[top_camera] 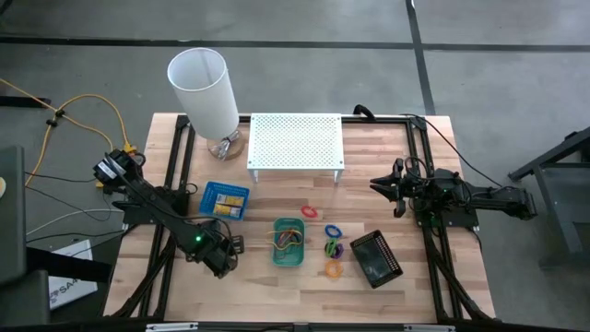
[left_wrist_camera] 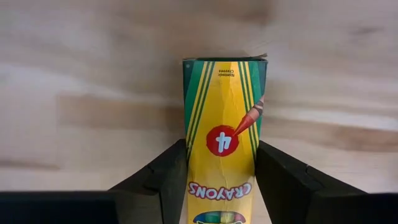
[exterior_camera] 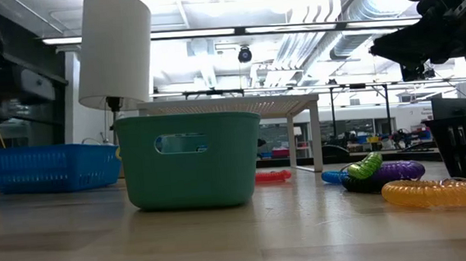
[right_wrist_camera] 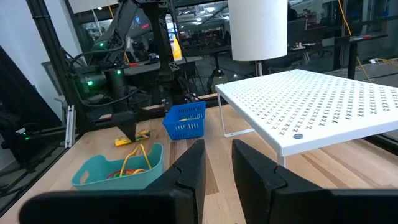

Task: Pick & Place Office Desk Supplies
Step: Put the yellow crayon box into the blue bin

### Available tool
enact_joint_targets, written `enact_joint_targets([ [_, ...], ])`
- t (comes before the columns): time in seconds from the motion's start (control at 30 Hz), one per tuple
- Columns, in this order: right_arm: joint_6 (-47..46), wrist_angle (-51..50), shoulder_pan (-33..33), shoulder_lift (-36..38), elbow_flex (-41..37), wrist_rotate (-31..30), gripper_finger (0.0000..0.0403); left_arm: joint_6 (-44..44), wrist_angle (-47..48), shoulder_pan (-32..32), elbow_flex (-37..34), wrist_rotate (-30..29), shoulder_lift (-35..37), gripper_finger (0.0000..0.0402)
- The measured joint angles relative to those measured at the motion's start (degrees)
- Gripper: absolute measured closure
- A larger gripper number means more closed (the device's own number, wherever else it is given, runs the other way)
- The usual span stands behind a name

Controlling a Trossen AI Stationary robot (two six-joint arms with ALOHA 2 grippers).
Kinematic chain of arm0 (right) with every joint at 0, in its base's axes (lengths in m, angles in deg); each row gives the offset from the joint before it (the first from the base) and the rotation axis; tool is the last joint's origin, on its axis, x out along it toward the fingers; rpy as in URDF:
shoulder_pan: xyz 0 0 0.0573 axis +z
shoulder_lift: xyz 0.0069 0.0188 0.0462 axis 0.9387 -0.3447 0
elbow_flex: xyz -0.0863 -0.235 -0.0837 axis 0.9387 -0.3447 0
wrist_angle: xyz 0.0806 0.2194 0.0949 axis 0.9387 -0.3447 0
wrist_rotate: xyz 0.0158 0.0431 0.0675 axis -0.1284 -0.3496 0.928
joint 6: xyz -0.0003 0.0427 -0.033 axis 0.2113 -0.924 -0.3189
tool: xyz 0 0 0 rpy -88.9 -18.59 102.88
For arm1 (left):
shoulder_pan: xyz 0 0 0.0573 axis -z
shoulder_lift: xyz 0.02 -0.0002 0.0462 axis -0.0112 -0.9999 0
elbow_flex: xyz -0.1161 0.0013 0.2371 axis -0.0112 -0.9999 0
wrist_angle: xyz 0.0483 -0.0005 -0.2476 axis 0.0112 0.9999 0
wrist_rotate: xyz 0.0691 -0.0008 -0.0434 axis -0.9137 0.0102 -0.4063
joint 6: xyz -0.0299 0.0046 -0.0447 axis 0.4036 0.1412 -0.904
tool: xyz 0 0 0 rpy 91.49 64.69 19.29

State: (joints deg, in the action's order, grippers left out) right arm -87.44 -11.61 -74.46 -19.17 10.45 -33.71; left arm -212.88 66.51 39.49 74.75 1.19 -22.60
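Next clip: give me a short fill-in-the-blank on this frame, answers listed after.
1. The left gripper is closed on a box of ____.
2. The white perforated shelf stands beside the white ____.
3. The yellow coiled ring lies on the ____.
4. The tray holding rubber bands is ____ in colour.

Answers: crayons; lamp; table; green

both arms are built of dark, near-black boxy segments, with thin black cables running along them. the left arm (top_camera: pixel 166 210) carries a small green light near its wrist, and the right arm (top_camera: pixel 461 198) ends toward a blocky housing. each gripper has two broad, matte black, flat-faced fingers (left_wrist_camera: pixel 165 180).
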Motion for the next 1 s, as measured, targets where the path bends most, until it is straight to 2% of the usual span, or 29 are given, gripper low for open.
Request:
enact_joint_targets([
  [0.2, 0.0, 0.0, 0.0, 0.0, 0.0, 0.0, 0.0337, 2.5, 2.1, 0.0, 0.0, -4.8, 2.9, 0.0236],
  [0.63, 0.0, 0.0, 0.0, 0.0, 0.0, 0.0, 0.0337, 3.7, 7.6, 0.2, 0.1, -5.0, 10.4, 0.0235],
  [1.0, 0.0, 0.0, 0.0, 0.0, 0.0, 0.0, 0.0337, 4.6, 9.8, 0.2, 0.1, -4.4, 13.6, 0.0235],
])
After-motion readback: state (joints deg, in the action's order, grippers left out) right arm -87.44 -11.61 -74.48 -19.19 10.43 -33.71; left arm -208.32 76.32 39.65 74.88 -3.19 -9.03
